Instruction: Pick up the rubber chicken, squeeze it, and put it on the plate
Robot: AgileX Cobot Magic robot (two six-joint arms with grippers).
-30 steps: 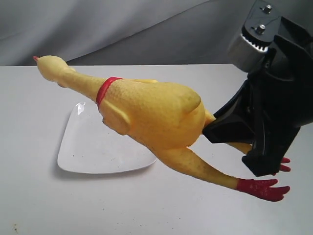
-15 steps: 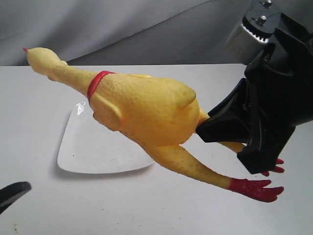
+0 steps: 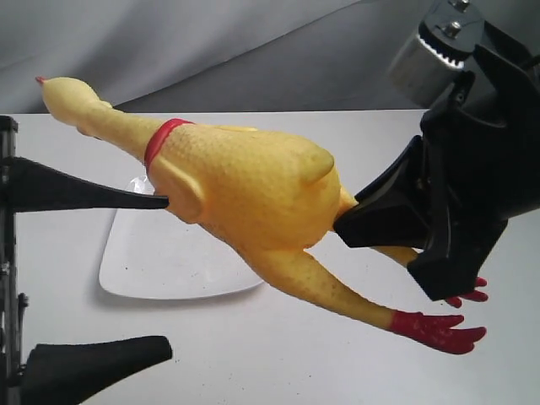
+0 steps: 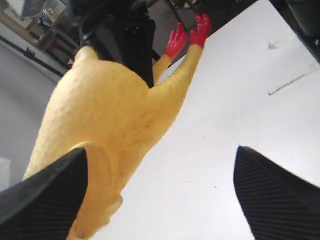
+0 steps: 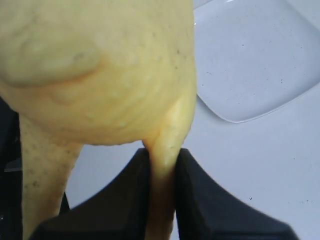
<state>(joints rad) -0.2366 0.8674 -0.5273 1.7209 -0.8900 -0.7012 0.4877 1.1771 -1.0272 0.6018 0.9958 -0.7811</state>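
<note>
The yellow rubber chicken [image 3: 245,198] hangs in the air above the table, head to the far left, red feet [image 3: 434,329] to the right. My right gripper [image 3: 354,224] is shut on one of its legs; the leg shows pinched between the black jaws of that gripper [image 5: 162,155]. My left gripper [image 3: 164,274] comes in from the left, open wide. One finger [image 3: 93,196] reaches the chicken's wing; I cannot tell whether it touches. The chicken [image 4: 100,115] lies beside that finger. The white square plate [image 3: 135,261] rests on the table beneath the chicken's front half.
The white tabletop [image 3: 278,363] stretches in front of the plate and under the chicken's legs. A grey cloth backdrop [image 3: 211,51] closes off the far side. The right arm's bulky black body [image 3: 481,177] fills the upper right.
My left gripper has come in from the left, open, and its upper finger now reaches the chicken's wing. The chicken, still held by the right gripper, has shifted a little to the left.
</note>
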